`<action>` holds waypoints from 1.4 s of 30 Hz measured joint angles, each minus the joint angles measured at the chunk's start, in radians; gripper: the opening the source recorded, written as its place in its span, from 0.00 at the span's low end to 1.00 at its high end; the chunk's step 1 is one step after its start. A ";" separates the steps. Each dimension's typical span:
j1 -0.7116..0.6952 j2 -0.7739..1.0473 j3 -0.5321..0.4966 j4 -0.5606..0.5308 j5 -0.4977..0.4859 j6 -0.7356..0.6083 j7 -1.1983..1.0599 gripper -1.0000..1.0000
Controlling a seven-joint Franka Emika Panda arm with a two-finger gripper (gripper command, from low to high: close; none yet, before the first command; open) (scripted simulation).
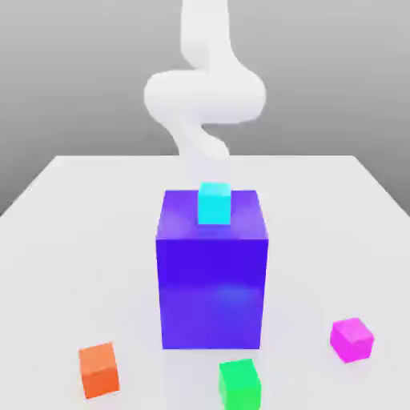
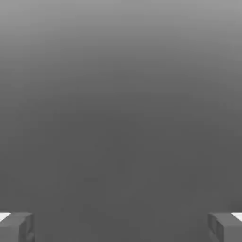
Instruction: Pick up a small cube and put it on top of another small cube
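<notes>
A small magenta cube (image 1: pixel 351 339) rests on the white table near the front, at the exterior view's right. A small green cube (image 1: pixel 239 383) sits at the front edge, just left of it and in front of the big blue-violet block (image 1: pixel 211 268). The white arm (image 1: pixel 204 92) rises behind the block, far from both cubes. In the hand view my gripper (image 2: pixel 121 226) is open: its two grey fingertips (image 2: pixel 16 227) stand far apart with nothing between them, against a plain grey background.
A cyan cube (image 1: pixel 214 202) sits on top of the tall blue-violet block in the table's middle. An orange cube (image 1: pixel 99 369) lies at the front on the exterior view's left. The white table (image 1: pixel 72 240) spreads wide on both sides of the block.
</notes>
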 joint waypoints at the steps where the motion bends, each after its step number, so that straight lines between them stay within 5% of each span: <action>1: 0.016 0.040 0.006 -0.010 -0.015 0.017 -0.039 0.50; 13: 0.187 0.481 0.059 -0.119 -0.129 0.210 -0.516 0.50; 24: 0.293 0.868 0.174 -0.222 -0.098 0.396 -1.045 0.50; 30: 0.349 1.085 0.127 -0.199 -0.175 0.551 -1.052 0.50; 31: 0.362 1.108 0.113 -0.194 -0.184 0.569 -1.046 0.00; 42: 0.313 0.983 0.175 -0.221 -0.122 0.469 -1.094 0.00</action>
